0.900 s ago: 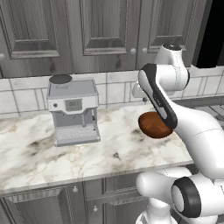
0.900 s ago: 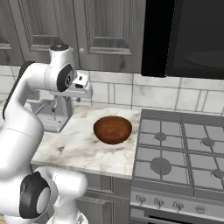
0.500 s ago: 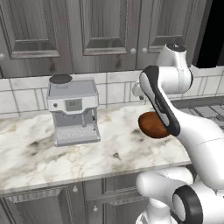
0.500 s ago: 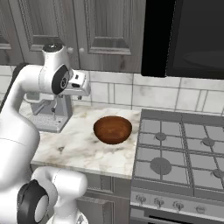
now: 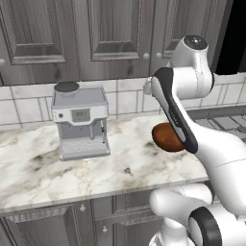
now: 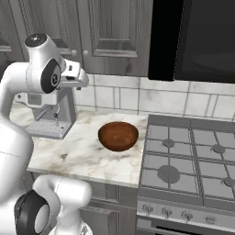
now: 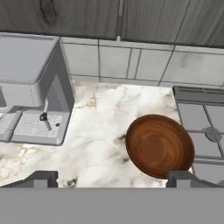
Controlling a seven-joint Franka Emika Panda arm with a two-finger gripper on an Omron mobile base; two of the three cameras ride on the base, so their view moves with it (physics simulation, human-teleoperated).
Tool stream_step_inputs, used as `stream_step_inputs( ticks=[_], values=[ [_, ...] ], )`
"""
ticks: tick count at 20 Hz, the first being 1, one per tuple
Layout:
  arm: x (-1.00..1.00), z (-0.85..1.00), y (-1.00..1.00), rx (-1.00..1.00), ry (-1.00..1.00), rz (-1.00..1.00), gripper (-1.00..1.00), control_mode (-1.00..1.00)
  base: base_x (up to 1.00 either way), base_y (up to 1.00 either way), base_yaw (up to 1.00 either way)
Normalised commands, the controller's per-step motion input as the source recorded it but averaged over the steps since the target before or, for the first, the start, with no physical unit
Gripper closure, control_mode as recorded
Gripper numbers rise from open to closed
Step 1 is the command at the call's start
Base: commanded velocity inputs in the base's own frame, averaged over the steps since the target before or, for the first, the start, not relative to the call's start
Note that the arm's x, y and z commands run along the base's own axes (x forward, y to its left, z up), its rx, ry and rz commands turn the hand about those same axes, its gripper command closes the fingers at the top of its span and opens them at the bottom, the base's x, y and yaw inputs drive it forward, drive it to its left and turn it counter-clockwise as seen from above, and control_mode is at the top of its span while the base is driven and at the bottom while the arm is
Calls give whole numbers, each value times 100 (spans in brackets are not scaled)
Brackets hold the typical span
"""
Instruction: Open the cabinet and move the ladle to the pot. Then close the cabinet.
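The gripper hangs above the marble counter with its jaws spread wide and nothing between them; one fingertip sits at 8 o'clock in the hand view and the other at 4 o'clock. Between and beyond them lies bare counter, free room for moving, bounded at 12 o'clock by the tiled wall and at 3 o'clock by the stove edge. One wooden bowl sits at 4 o'clock in that view, just beside the stove edge and apart from the one coffee machine at 9 o'clock. In the left base view the cabinet fills 12 o'clock, its doors shut, three round knobs showing along the lower rails. The counter's front edge runs from 8 to 4 o'clock there. In the right base view the bowl lies near centre and one microwave hangs at 1 o'clock above the stove's burners, of which four are visible.
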Motion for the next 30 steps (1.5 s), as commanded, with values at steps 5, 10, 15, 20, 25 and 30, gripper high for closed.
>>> stream_step_inputs(
  ticks=[5,10,15,20,25,30],
  values=[
    [0,55,4,-1,0,0,-100,-100,0,0,0],
    [0,35,19,0,0,0,-100,-100,0,0,0],
    [0,30,25,-3,-1,0,-100,-100,0,0,0],
    [0,26,18,-7,-5,0,-100,-100,0,0,0],
    [0,20,12,-9,-1,-4,-100,-100,0,0,0],
    [11,16,0,-9,0,-4,-100,-100,0,0,0]
  ],
)
